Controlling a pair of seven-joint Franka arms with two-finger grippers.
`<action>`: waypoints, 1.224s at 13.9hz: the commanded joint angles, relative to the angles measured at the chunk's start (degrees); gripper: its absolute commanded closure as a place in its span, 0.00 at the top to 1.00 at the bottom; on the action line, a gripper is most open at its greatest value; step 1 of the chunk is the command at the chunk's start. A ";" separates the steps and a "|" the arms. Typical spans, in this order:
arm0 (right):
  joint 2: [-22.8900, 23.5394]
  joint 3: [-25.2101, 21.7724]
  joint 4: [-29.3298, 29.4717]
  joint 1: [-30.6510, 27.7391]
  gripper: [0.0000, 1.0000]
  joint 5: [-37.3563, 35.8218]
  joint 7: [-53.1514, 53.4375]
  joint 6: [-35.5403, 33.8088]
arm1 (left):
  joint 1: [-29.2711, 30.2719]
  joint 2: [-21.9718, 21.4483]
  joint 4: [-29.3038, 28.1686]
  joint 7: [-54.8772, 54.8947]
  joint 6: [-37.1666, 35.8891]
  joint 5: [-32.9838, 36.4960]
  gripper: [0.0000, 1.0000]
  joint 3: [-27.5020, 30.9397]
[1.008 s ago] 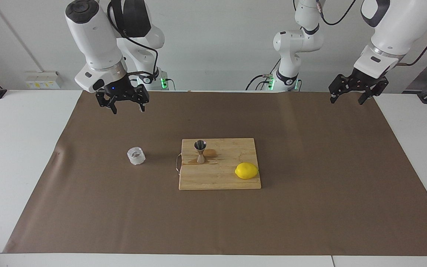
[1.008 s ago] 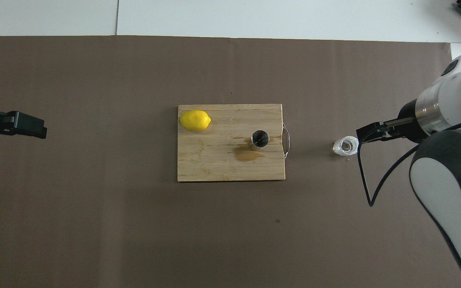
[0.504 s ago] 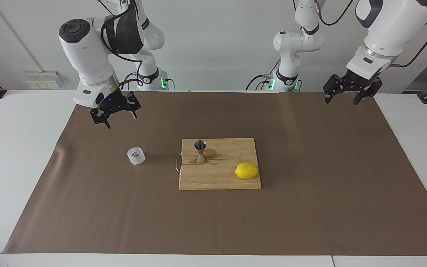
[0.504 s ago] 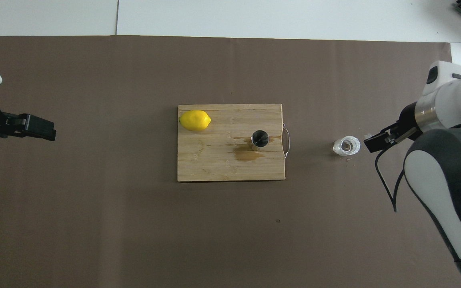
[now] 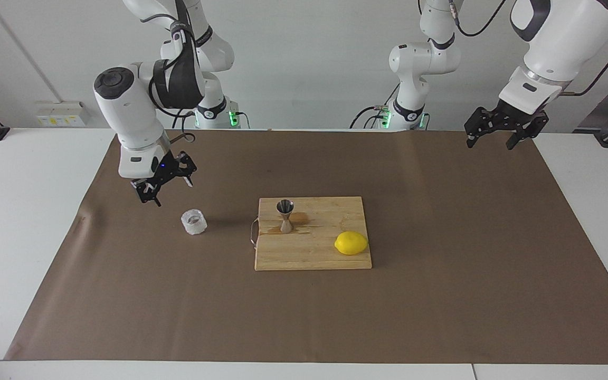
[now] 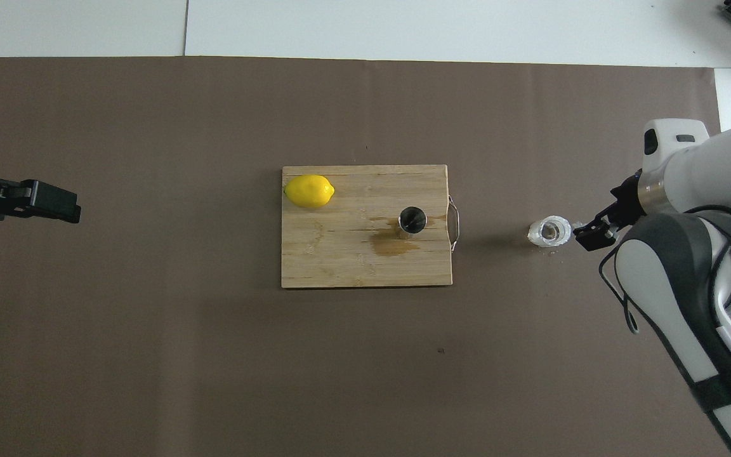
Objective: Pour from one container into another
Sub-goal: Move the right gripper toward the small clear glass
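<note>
Beside the upright glass cup (image 5: 193,221) I hold my right gripper (image 5: 164,181) pointing down, jaws wide, empty; left gripper (image 5: 505,130) waits, open

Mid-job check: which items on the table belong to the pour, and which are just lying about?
Part of the job:
- glass cup, on the brown mat toward the right arm's end
- steel jigger, upright on the cutting board
- right claw, open, up in the air beside the cup, not touching it

Lying about:
- lemon, on the board
- left claw, open, waiting
</note>
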 commanded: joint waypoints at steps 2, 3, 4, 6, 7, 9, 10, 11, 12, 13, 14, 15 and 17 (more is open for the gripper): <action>-0.71 0.58 -2.57 -1.20 1.00 -0.62 -8.16 1.54 | 0.69 -1.87 -2.54 -0.25 0.67 -0.13 1.00 -0.83; -0.71 0.58 -2.57 -1.11 1.00 -0.62 -10.89 1.62 | 0.43 -2.04 -2.54 -0.42 0.67 -0.13 1.00 -0.82; -0.63 0.58 -2.74 -1.03 1.00 -0.62 -12.23 1.71 | 0.42 -2.04 -2.54 -0.42 0.58 -0.13 1.00 -0.82; -0.63 0.66 -3.10 -0.76 1.00 -0.62 -13.98 1.71 | -0.36 -2.13 -2.54 -0.42 0.40 -0.13 1.00 -0.47; -0.45 0.66 -3.53 -0.67 1.00 -0.62 -17.22 2.15 | -0.89 -2.13 -2.54 -0.42 0.14 -0.13 1.00 -0.12; -0.27 0.66 -6.07 -0.93 1.00 -0.62 -27.04 7.40 | -1.68 -2.13 -2.54 -0.42 0.05 -0.13 1.00 0.66; 0.34 0.66 -6.87 -1.37 1.00 -0.53 -31.09 9.60 | -2.03 -2.13 -2.54 -0.42 0.14 -0.05 1.00 1.10; 1.12 0.66 -7.05 -1.46 1.00 -0.53 -34.01 10.32 | -1.95 -2.13 -2.54 -0.51 0.23 -0.05 1.00 1.02; 1.92 0.66 -7.05 -1.46 1.00 -0.53 -36.30 10.50 | -1.43 -2.04 -2.45 -0.34 0.40 -0.05 1.00 1.02; 2.62 0.66 -7.05 -1.81 1.00 -0.35 -38.58 10.85 | -1.42 -2.13 -2.54 -0.51 -0.03 -0.05 1.00 1.02; 3.15 0.66 -7.05 -2.43 1.00 0.08 -40.96 12.07 | -1.42 -2.13 -2.54 -0.42 -0.21 -0.05 1.00 1.02; 3.76 0.66 -7.05 -2.69 1.00 0.35 -43.07 13.30 | -1.34 -2.13 -2.54 -0.42 0.05 -0.05 1.00 1.02; 4.56 0.66 -7.05 -3.22 1.00 0.70 -46.50 14.11 | -1.25 -2.13 -2.54 -0.42 -0.12 -0.05 1.00 1.02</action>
